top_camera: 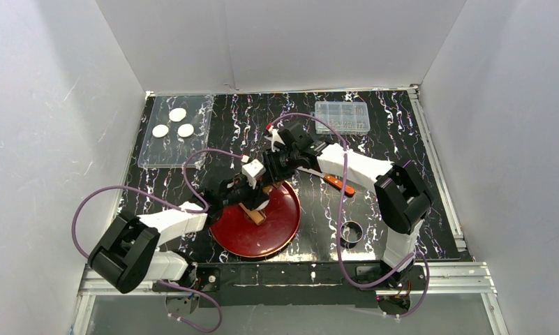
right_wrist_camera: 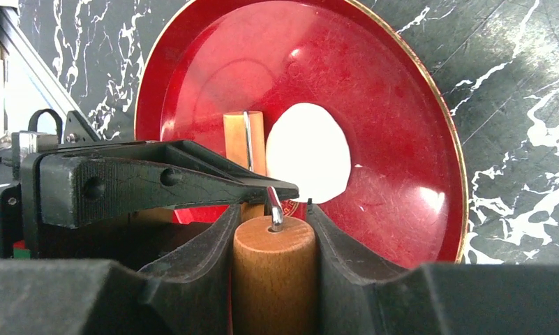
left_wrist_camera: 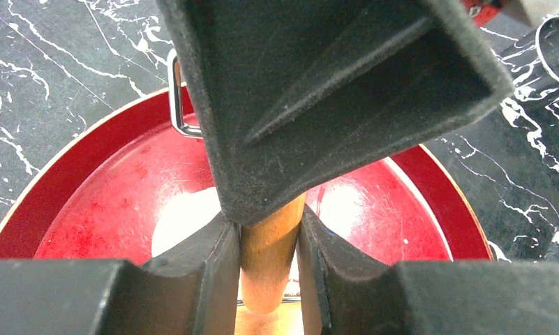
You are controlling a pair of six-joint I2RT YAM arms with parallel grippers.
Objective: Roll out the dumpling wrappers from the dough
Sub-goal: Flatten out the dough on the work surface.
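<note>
The dough [right_wrist_camera: 308, 153] lies flattened into a white oval on the red plate [right_wrist_camera: 395, 105]; in the left wrist view the dough [left_wrist_camera: 182, 220] shows behind the fingers. A wooden roller [right_wrist_camera: 273, 272] with a metal wire frame stands over the plate. My right gripper [right_wrist_camera: 273, 213] is shut on one wooden end of it. My left gripper [left_wrist_camera: 268, 223] is shut on the same wooden end. From above, both grippers [top_camera: 252, 199] [top_camera: 273, 171] meet over the plate [top_camera: 276, 234] and hide the dough. Three dumpling wrappers [top_camera: 177, 114] lie on a clear tray [top_camera: 158, 157] at the back left.
A clear plastic box [top_camera: 342, 116] sits at the back right. An orange-handled tool [top_camera: 339, 184] lies right of the plate, under the right arm. A metal ring cutter [top_camera: 351, 232] rests near the right arm's base. White walls enclose the table.
</note>
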